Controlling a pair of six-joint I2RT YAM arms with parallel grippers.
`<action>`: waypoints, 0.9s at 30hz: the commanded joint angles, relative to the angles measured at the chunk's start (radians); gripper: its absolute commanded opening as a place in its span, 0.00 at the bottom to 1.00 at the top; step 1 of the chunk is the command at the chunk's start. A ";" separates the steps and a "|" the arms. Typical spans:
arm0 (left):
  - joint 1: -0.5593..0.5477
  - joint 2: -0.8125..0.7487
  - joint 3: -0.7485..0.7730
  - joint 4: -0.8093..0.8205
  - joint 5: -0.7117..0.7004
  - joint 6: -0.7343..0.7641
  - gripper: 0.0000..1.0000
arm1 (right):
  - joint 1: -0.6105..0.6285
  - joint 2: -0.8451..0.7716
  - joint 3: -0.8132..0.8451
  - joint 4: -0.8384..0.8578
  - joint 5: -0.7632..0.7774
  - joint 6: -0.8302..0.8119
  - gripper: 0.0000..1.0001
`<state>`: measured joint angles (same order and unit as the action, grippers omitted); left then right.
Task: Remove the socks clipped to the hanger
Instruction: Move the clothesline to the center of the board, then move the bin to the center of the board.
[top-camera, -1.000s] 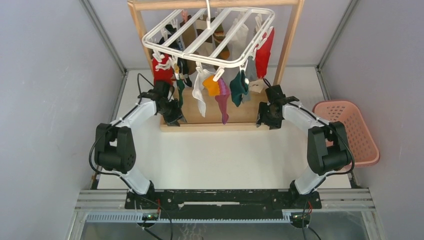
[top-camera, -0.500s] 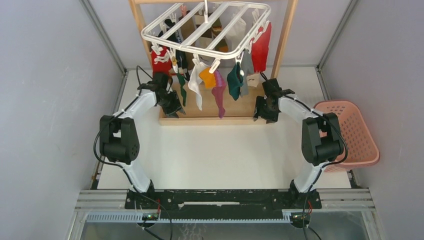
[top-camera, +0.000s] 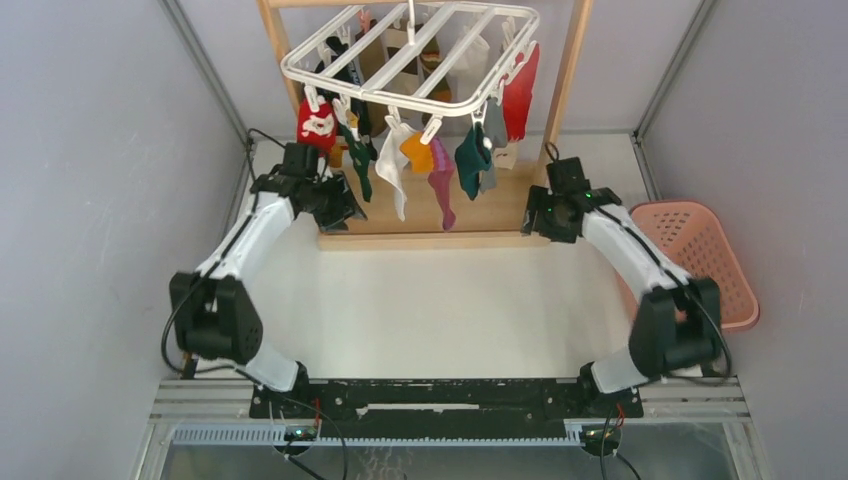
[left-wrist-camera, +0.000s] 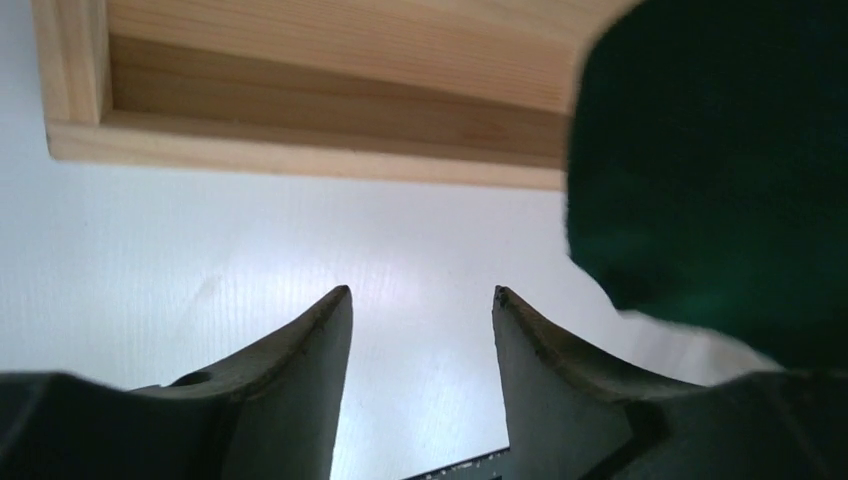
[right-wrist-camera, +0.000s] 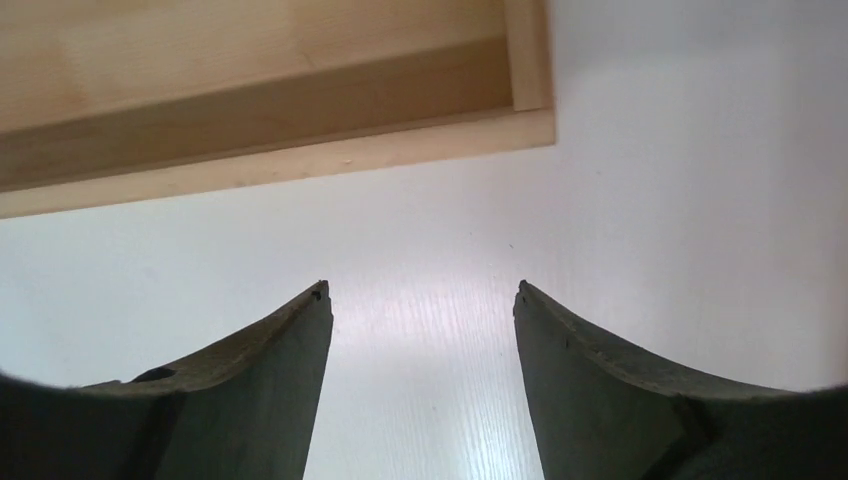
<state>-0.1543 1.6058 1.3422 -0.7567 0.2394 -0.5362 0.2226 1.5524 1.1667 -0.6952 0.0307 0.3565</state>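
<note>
The white plastic hanger (top-camera: 400, 60) hangs from a wooden rack, with several socks clipped under it: a red one (top-camera: 317, 122), a dark green one (top-camera: 360, 170), a white one (top-camera: 395, 175), an orange one (top-camera: 417, 152), a magenta one (top-camera: 442, 190), a teal one (top-camera: 470, 160) and a long red one (top-camera: 520, 92). My left gripper (top-camera: 345, 212) is open and empty below the hanger's left end; the dark green sock (left-wrist-camera: 710, 150) hangs blurred just right of its fingers (left-wrist-camera: 300, 360). My right gripper (top-camera: 538, 222) is open and empty at the rack's right foot.
The light wooden rack (top-camera: 570, 90) stands on a wooden base (top-camera: 440, 238) at the back of the white table; the base also shows in the left wrist view (left-wrist-camera: 300, 100) and the right wrist view (right-wrist-camera: 270, 110). A pink basket (top-camera: 705, 260) sits at the right.
The left gripper and the right gripper have both moved up. The hanger has swung back and the socks hang higher.
</note>
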 joint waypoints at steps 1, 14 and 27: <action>0.003 -0.177 -0.088 0.026 0.056 0.002 0.60 | 0.004 -0.243 0.004 -0.073 0.095 -0.005 0.76; -0.029 -0.469 -0.239 0.049 0.087 0.035 1.00 | -0.272 -0.462 -0.012 -0.174 0.271 0.009 0.81; -0.036 -0.543 -0.287 0.043 0.134 0.076 1.00 | -0.391 -0.357 -0.016 -0.174 0.330 0.006 0.82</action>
<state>-0.1848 1.0847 1.0798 -0.7414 0.3279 -0.4965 -0.1474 1.1728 1.1519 -0.8810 0.3378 0.3607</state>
